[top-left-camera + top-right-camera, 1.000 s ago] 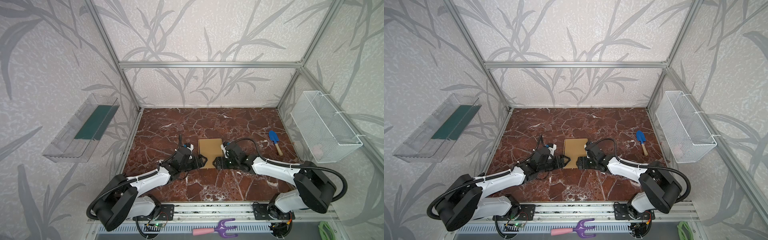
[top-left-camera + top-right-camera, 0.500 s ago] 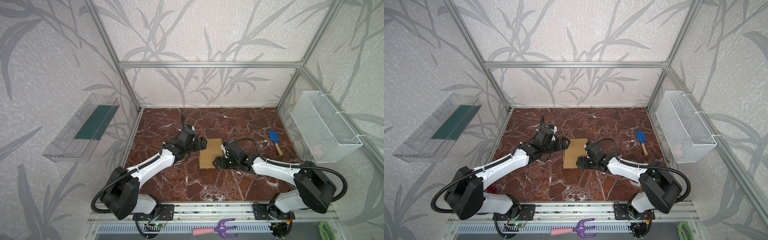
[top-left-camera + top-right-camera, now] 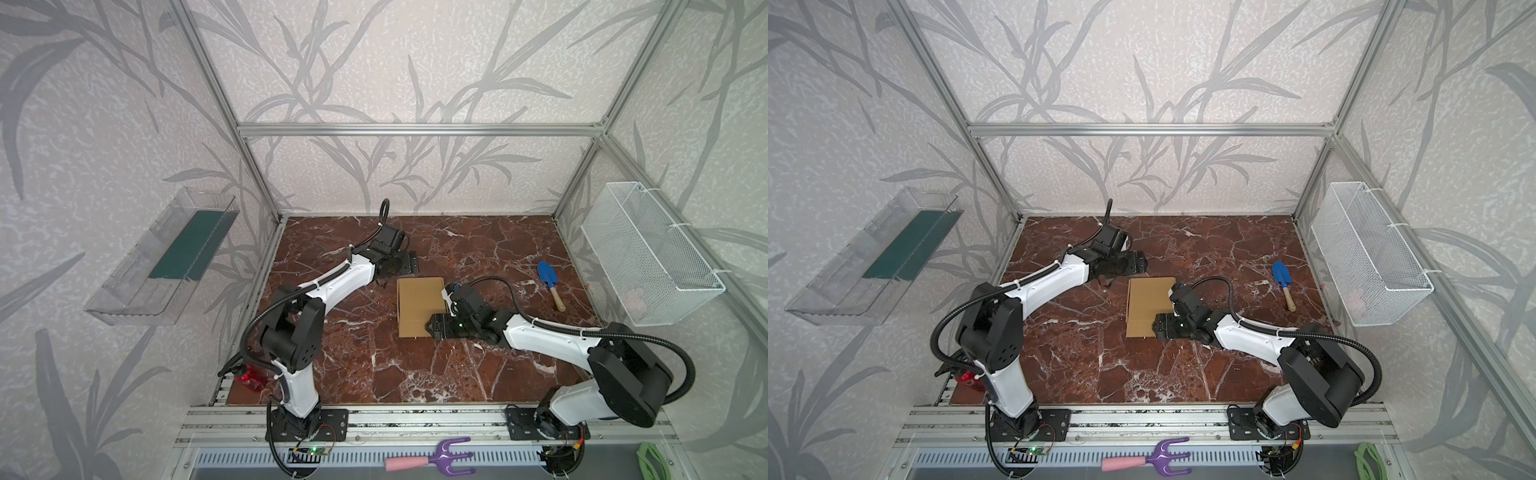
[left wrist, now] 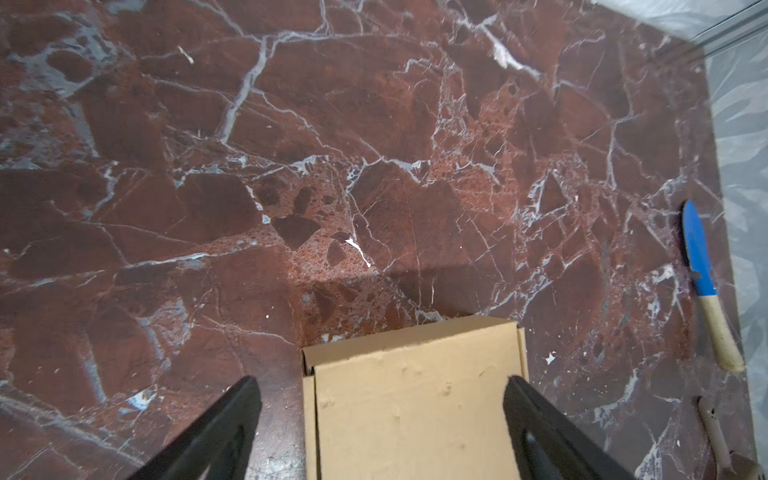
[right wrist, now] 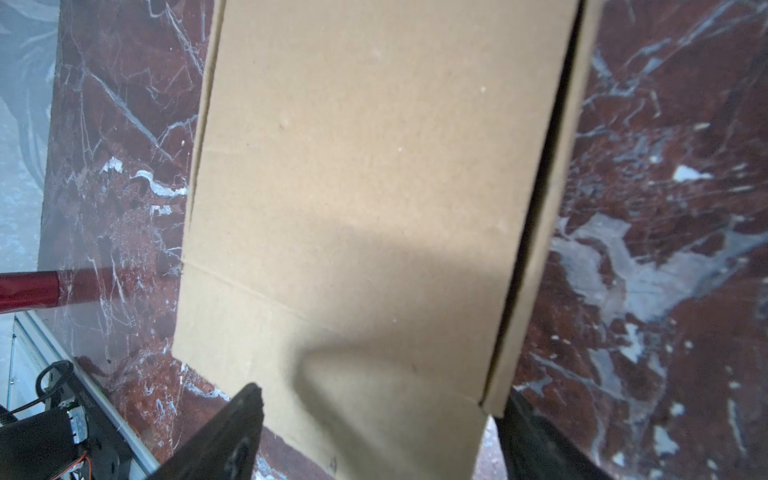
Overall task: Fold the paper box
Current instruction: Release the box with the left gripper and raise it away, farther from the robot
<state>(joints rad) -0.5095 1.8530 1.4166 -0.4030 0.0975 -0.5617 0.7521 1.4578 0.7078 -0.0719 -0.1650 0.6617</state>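
Observation:
The paper box (image 3: 417,305) (image 3: 1147,305) lies flat and closed on the red marble table, a plain tan cardboard square. My left gripper (image 3: 406,266) (image 3: 1134,264) hovers open just behind the box's back left corner. In its wrist view the box (image 4: 415,415) shows below and between the spread fingers (image 4: 245,411), untouched. My right gripper (image 3: 434,326) (image 3: 1160,324) sits low at the box's front right corner. It is open, and its fingers (image 5: 245,419) flank that end of the box (image 5: 374,166). No squeeze on the cardboard shows.
A blue trowel (image 3: 548,282) (image 4: 698,257) lies to the right of the box. A white wire basket (image 3: 648,257) hangs on the right wall and a clear tray (image 3: 166,257) on the left wall. A red object (image 3: 249,376) sits at the front left corner.
My left arm has swung from the box's front left side up and back to behind its back left corner. The right arm and the box have stayed where they were.

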